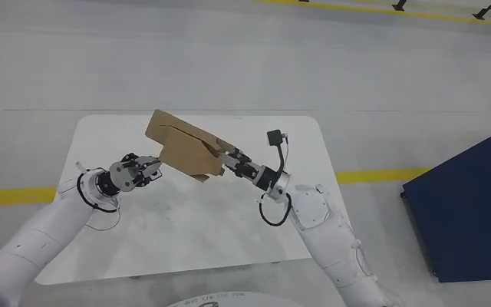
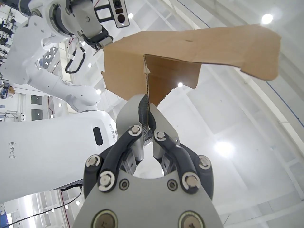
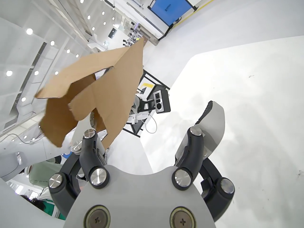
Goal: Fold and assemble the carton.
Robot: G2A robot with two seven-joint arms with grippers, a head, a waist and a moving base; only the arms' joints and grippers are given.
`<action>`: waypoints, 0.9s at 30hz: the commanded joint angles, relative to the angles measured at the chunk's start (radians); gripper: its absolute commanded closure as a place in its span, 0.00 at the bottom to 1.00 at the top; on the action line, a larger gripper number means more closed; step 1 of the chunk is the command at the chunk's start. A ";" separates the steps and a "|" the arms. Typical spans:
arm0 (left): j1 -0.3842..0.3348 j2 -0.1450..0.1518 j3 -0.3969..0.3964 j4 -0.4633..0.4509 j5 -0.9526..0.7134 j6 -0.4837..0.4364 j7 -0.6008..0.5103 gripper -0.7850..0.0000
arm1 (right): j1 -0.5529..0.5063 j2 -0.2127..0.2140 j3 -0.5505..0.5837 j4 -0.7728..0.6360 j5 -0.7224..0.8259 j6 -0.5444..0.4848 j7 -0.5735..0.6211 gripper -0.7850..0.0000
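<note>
- One carton [image 1: 184, 146]: a single piece of brown corrugated cardboard, matte and flat-walled, partly folded. Its panels meet at creases and the loose flaps have angled, notched edges.
- It hangs in the air over the far middle of the table, tilted and clear of the tabletop, between the two grippers.
- In the left wrist view the carton [image 2: 190, 46] shows one broad panel on top and a darker inner panel beneath. A fluted cut edge runs down into the gripper.
- Left gripper [image 1: 157, 165]: at the carton's left near side. Its two metal fingers with black pads are clamped on that thin cardboard edge [image 2: 147, 103].
- Right gripper [image 1: 228, 161]: at the carton's right end, with a small black camera on its wrist.
- In its own view the right gripper [image 3: 152, 115] has its two fingers spread wide and grips nothing. The carton [image 3: 114, 79] sits at one finger and partly covers it, so I cannot tell whether they touch.
- From the left wrist view, that right gripper [image 2: 102, 42] is at the carton's corner.
- One table [image 1: 230, 245]: white, smooth, rectangular with rounded corners.
- Beyond it, grey floor with two yellow lines [image 1: 376, 176], and one dark blue panel [image 1: 460, 207] at the right.
</note>
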 commanded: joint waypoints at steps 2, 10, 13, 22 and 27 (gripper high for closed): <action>-0.004 0.003 0.010 0.001 -0.009 -0.007 -0.007 1.00 | -0.018 0.006 0.045 0.008 0.060 -0.029 0.027 0.07; -0.015 0.009 0.039 -0.003 0.004 -0.019 -0.019 1.00 | -0.021 0.010 0.068 0.003 0.023 0.038 -0.007 0.11; -0.018 0.007 0.046 -0.001 0.007 -0.020 -0.020 1.00 | -0.006 0.007 0.040 -0.004 -0.051 0.092 -0.039 0.11; -0.022 0.004 0.058 -0.003 0.021 -0.026 -0.026 1.00 | 0.007 0.004 -0.009 -0.015 -0.109 0.113 -0.044 0.13; -0.023 0.001 0.063 0.001 0.026 -0.023 -0.023 1.00 | 0.009 0.005 -0.024 -0.017 -0.120 0.100 -0.027 0.12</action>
